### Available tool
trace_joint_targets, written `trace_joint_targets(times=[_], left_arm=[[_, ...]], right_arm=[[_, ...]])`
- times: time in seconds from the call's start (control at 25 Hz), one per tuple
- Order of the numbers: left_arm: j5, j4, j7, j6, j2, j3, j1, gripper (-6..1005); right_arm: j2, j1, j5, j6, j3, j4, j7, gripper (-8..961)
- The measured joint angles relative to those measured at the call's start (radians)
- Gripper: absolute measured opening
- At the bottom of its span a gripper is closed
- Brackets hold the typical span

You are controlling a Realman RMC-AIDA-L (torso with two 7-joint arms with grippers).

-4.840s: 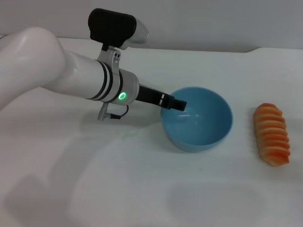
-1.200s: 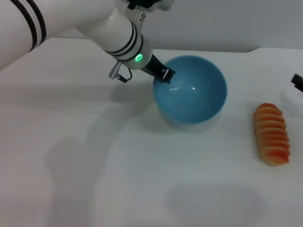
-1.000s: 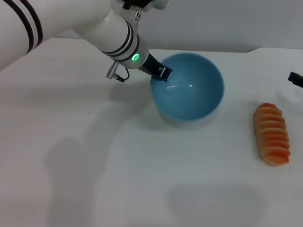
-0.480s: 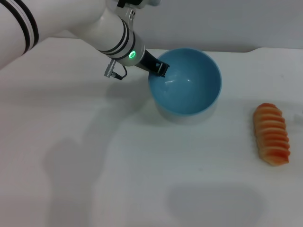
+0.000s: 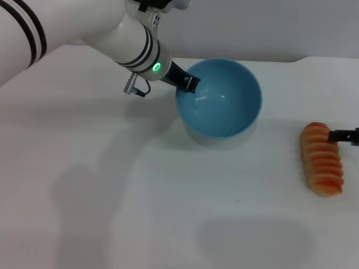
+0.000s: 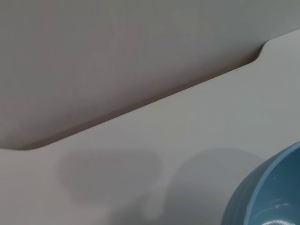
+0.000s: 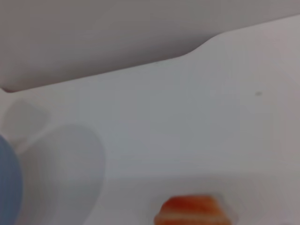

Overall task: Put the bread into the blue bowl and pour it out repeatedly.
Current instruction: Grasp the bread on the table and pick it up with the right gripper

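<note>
Left hand [image 5: 192, 84] grips blue bowl [image 5: 224, 106]

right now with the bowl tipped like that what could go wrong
The left gripper grips only one rim of the blue bowl, which is tilted, so it might slip or swing. The right gripper reaches the bread near the table edge and could nudge it away.

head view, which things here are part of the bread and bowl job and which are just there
Part of the job:
- the blue bowl, tilted, empty, gripped at its rim by the left gripper
- the bread, lying on the table to the bowl's right
- the right gripper, reaching in at the bread's far end

Just there:
- the white table; nothing else lies about
</note>
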Motion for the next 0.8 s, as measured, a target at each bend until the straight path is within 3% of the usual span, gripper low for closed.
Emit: trace_joint_targets(times=[0.8], left_arm=[[-0.006,0.0,0.005,-0.008,-0.001,0.007,0.02,-1]], right_arm=[[-0.002,0.05,0.041,0.055,-0.002,0.162,-0.056,606]])
